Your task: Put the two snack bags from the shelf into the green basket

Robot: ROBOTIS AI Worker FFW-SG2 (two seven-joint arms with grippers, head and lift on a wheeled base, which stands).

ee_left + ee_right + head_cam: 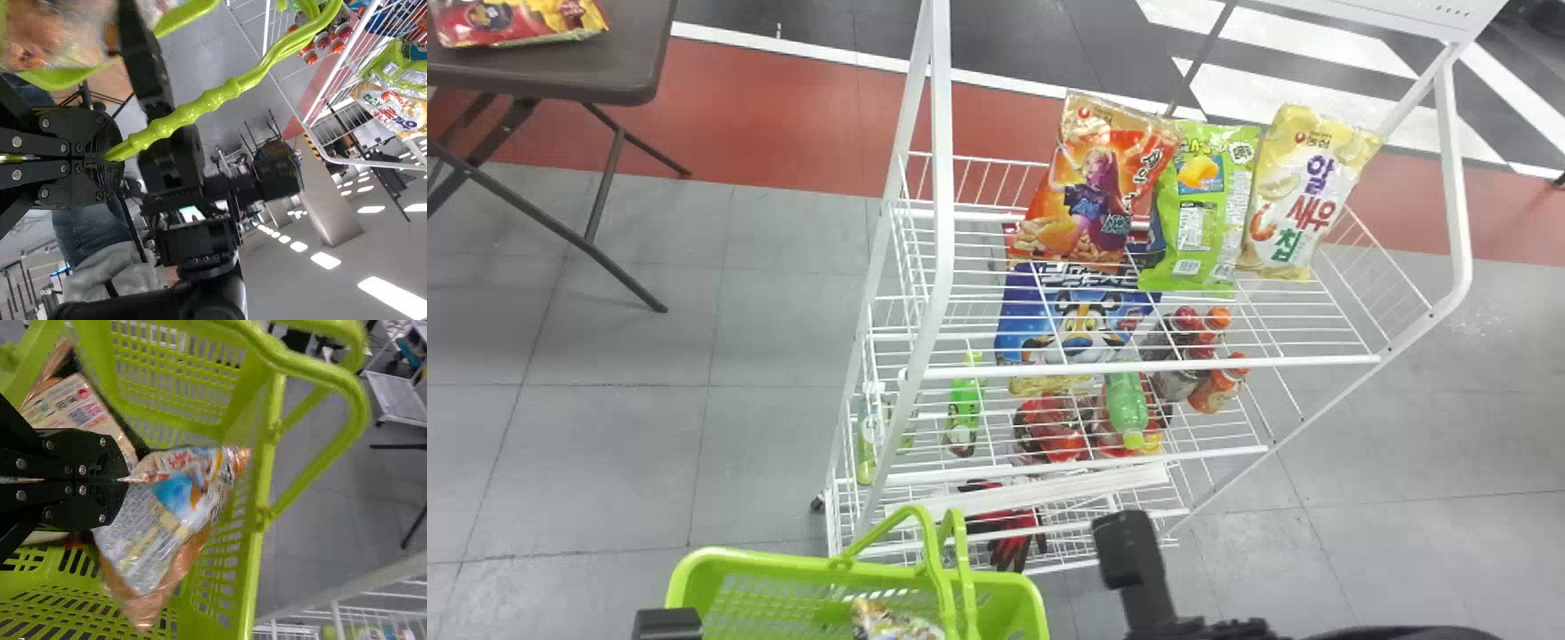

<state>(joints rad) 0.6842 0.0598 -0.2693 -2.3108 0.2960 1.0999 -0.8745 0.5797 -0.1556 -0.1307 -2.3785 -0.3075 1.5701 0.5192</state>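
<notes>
"Inside the green basket [765, 564], what is the state of the right hand [127, 480]?"

"Closed. Its tips are clamped on one edge of a snack bag [167, 513], and the bag's body extends within the green basket. Whether it bears on the basket floor cannot be determined. A second package [79, 407] lies just beside it, within the same walls."

"And the left hand [117, 157]?"

"Closed on the green basket's handle [187, 113]."

"Specify the items outside the green basket."

"Just right of the green basket: a section of the right arm [1125, 547]. Beyond the green basket: a white wire rack [1138, 365]. Its top shelf carries three bags side by side. Outward from the basket's side, these are an orange bag [1094, 187], a green bag [1205, 196] and a cream-yellow bag [1307, 191]. Below that shelf: a blue bag with a tiger figure [1080, 324], a green bottle [1127, 404] and further bottles."

"Location of the tabletop [587, 80]?"

"Beyond the green basket and to its left, well apart. It supports a red and yellow packet [520, 22]."
</notes>
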